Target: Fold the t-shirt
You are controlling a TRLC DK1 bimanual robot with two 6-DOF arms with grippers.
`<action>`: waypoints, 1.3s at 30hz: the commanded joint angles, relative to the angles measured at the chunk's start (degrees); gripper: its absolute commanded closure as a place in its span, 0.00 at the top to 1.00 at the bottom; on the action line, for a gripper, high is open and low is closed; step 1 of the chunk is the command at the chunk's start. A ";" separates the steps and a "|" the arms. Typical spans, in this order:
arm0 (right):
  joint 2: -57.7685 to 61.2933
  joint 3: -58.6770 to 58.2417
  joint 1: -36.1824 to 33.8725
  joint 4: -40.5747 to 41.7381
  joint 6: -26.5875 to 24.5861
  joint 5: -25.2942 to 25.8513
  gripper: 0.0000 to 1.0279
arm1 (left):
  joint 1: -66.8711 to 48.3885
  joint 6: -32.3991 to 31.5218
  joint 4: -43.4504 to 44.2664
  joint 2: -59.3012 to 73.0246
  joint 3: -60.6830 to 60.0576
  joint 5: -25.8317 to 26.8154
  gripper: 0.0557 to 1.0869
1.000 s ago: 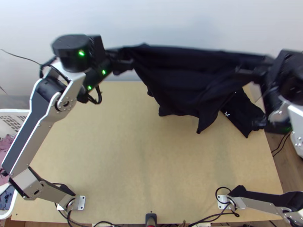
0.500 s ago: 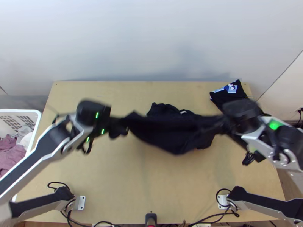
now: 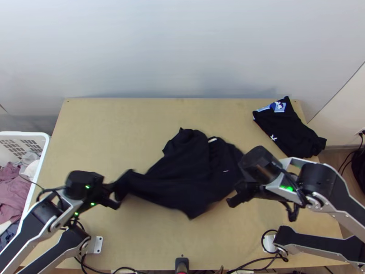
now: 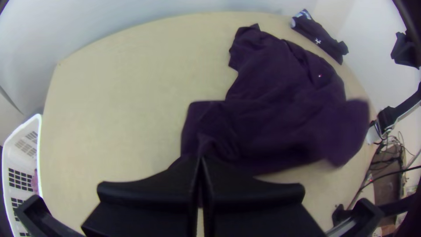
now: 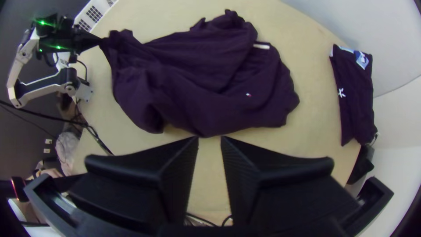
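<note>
Dark t-shirt [image 3: 187, 169]: lowered from the air between both grippers since the earlier frame; it lies rumpled on the middle of the wooden table [image 3: 105, 137], one corner drawn out toward the near left, collar tag [image 3: 212, 140] on the far side.
Cloth handling: probably light, limp and quick to crease; best taken by hem or sleeve corners and pulled taut before folding.
Left gripper [image 3: 116, 192]: has come nearer the robot, closed on that drawn-out corner, low over the table; whether hem or sleeve, I cannot tell.
Right gripper [image 5: 209, 138]: has let go; fingers apart, high above the shirt's near right edge, pointing inward.
Folded dark garment [image 3: 289, 132]: at the far right corner.
Laundry basket [image 3: 44, 141]: beyond the left edge.
</note>
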 commanded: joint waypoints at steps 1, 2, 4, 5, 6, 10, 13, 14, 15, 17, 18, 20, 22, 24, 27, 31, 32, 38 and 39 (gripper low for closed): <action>3.32 2.69 3.06 0.87 0.82 -3.35 0.62 | 6.82 3.70 2.42 -3.72 -4.26 1.71 0.04; 3.93 3.66 2.71 0.96 0.82 -3.35 0.66 | 6.91 3.62 2.60 -3.37 -4.26 1.71 0.04; 4.81 5.95 0.69 1.22 0.65 -3.26 0.74 | 7.09 2.82 3.92 -1.97 -4.17 1.80 0.04; 4.90 6.83 -0.89 1.31 0.65 -3.35 0.77 | 7.17 1.95 4.71 -1.26 -4.26 1.80 0.04; 5.25 7.88 -2.92 1.66 0.74 -3.44 0.82 | 7.17 1.07 5.94 -0.30 -4.26 1.71 0.04; 6.31 10.87 -11.88 3.77 2.32 -4.14 0.96 | 13.77 -1.75 11.92 7.17 -2.41 4.87 0.04; 6.31 11.92 -18.12 6.85 3.64 -4.14 0.96 | 16.75 -8.16 11.39 16.58 4.44 7.95 0.05; 6.22 11.92 -19.70 7.99 4.43 -4.14 0.96 | 18.16 -9.92 9.98 19.30 7.17 10.67 0.14; 5.95 11.75 -21.29 9.48 4.51 -4.14 0.96 | 18.78 -11.33 8.40 21.68 10.16 13.40 0.31; 4.81 10.52 -23.39 12.74 3.90 -4.14 0.96 | 18.16 -14.31 5.94 25.28 14.81 14.98 0.58; 4.11 8.85 -24.19 15.64 2.49 -4.05 0.96 | 17.90 -15.46 4.71 27.04 17.01 15.77 0.66; 3.41 6.30 -24.80 19.15 1.00 -4.05 0.96 | 16.93 -17.74 2.69 29.67 20.44 17.35 0.77; 3.32 4.19 -27.00 19.59 1.44 -4.14 0.96 | 14.56 -19.76 2.16 30.73 22.81 17.79 0.85; 2.61 1.46 -28.14 21.09 1.44 -4.14 0.96 | 13.15 -21.08 0.84 31.70 24.92 18.06 0.94; 0.94 -3.90 -30.34 23.64 1.44 -4.14 0.96 | 11.04 -21.17 -0.65 31.17 27.29 18.06 0.95; -0.99 -11.19 -33.77 27.50 -0.23 -3.96 0.96 | 1.73 -18.71 -7.16 29.59 28.96 15.42 0.95; -1.43 -12.95 -35.26 29.00 -0.50 -4.05 0.96 | -0.65 -18.71 -8.47 29.41 29.05 14.98 0.95; -2.13 -19.81 -40.01 32.25 -0.58 -3.79 0.96 | -12.43 -18.36 -10.76 25.90 22.02 12.17 0.95; -2.57 -20.68 -40.80 32.95 -0.58 -3.52 0.96 | -13.66 -18.01 -10.58 25.63 21.23 10.94 0.95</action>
